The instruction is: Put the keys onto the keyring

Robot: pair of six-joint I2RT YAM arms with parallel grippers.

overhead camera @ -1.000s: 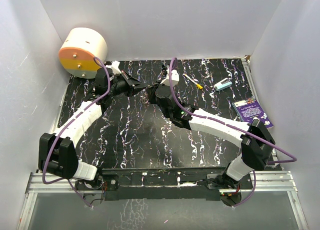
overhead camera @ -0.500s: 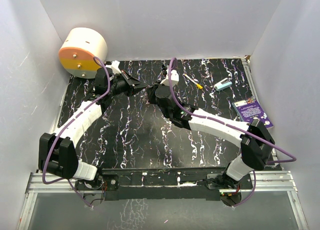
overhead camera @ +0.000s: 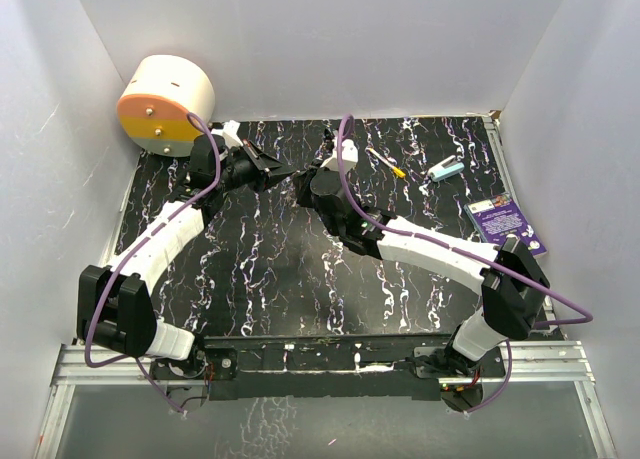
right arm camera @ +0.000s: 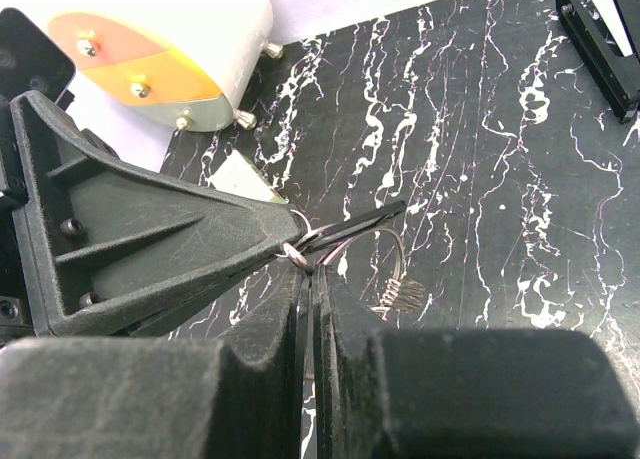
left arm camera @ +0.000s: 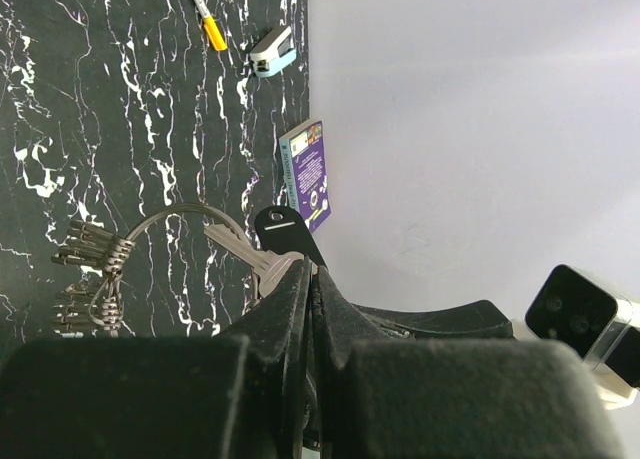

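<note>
Both arms meet in the air over the counter [overhead camera: 260, 279] near its far edge, left of centre, we think so each can brace one part. The left gripper [left arm camera: 312, 275] is pinched shut on the keys [left arm camera: 243, 252], and the right gripper [right arm camera: 310, 271] is apparently clamped on the keyring [left arm camera: 185, 208]. The keyring is a thin silvery wire loop dangling between the tips, with a small metal cluster [left arm camera: 92, 247] hanging off it.

Soft, even white light fills all three views. The pale walls read bright, and the black marbled bench [overhead camera: 260, 279] is dark yet crisp, with only faint shadows beneath the arms. In the wrist views, the left end effector [left arm camera: 312, 274] and right end effector [right arm camera: 308, 269] loom at 6 o'clock, dark and slightly soft.
</note>
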